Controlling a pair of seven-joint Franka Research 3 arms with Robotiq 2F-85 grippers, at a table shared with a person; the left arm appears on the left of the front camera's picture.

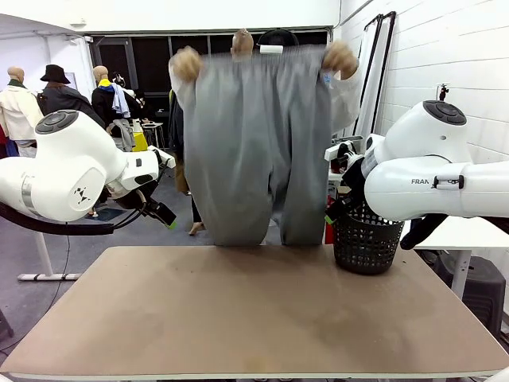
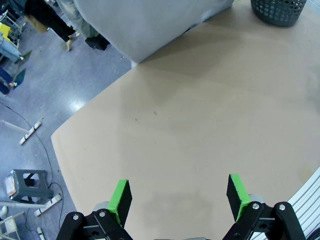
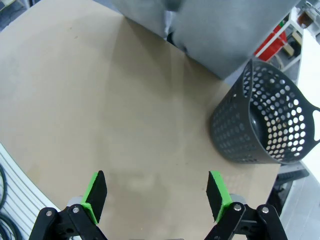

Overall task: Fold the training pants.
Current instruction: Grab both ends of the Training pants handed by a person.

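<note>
A person at the far side holds the light grey training pants [image 1: 258,143] up by the waistband with both hands [image 1: 188,62], the legs hanging to the table's far edge. The hanging cloth also shows at the top of the left wrist view as training pants [image 2: 150,22] and in the right wrist view as training pants [image 3: 220,30]. My left gripper [image 2: 178,196] hovers open over bare tabletop, nothing between its green pads. My right gripper [image 3: 156,192] is open too, above the table near the basket. In the front view both arms stay back at the table's sides.
A dark perforated basket [image 1: 365,239] stands at the far right corner of the brown table [image 1: 238,318]; basket [image 3: 265,125] lies close ahead of the right gripper. A white table [image 1: 461,235] is off to the right.
</note>
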